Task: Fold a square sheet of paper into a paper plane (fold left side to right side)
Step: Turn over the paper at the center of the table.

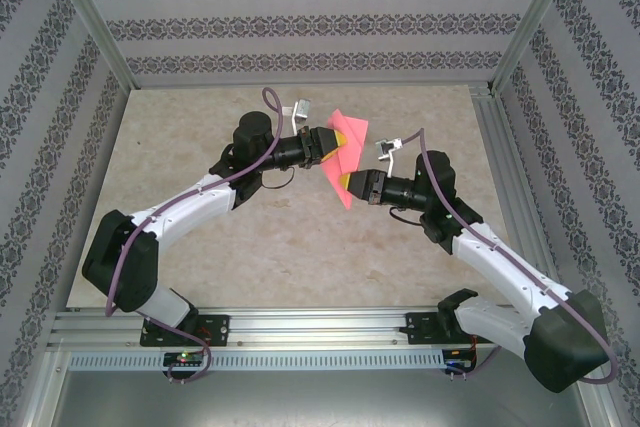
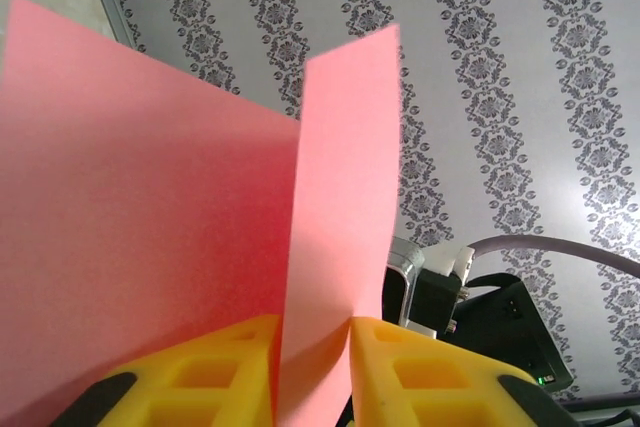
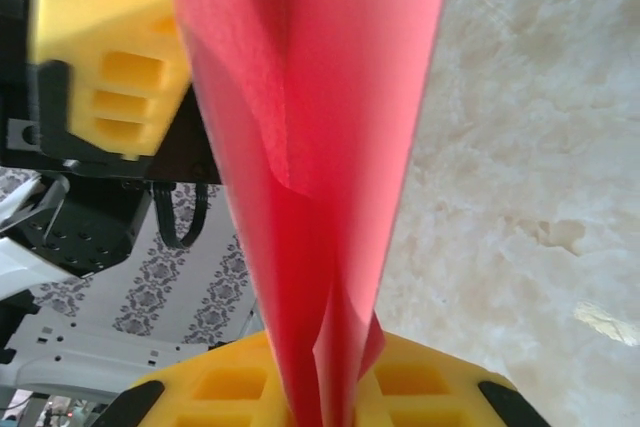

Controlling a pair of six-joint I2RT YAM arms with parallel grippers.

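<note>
Paper sheet (image 1: 354, 127) aloft in right fingers (image 3: 430, 387), perhaps left fingers (image 2: 430, 377).

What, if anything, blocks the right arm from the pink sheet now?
Probably nothing, so yes, it looks reachable. The square sheet of paper is up in the air between the arms, its lower end between the right pincer fingers. The left pincer flanks the other end.

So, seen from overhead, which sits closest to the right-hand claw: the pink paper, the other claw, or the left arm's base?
1. pink paper, between the right gripper fingers.
2. left gripper, just up and left, on the paper's far side.
3. left arm's base, far off at the near-left table edge.
</note>
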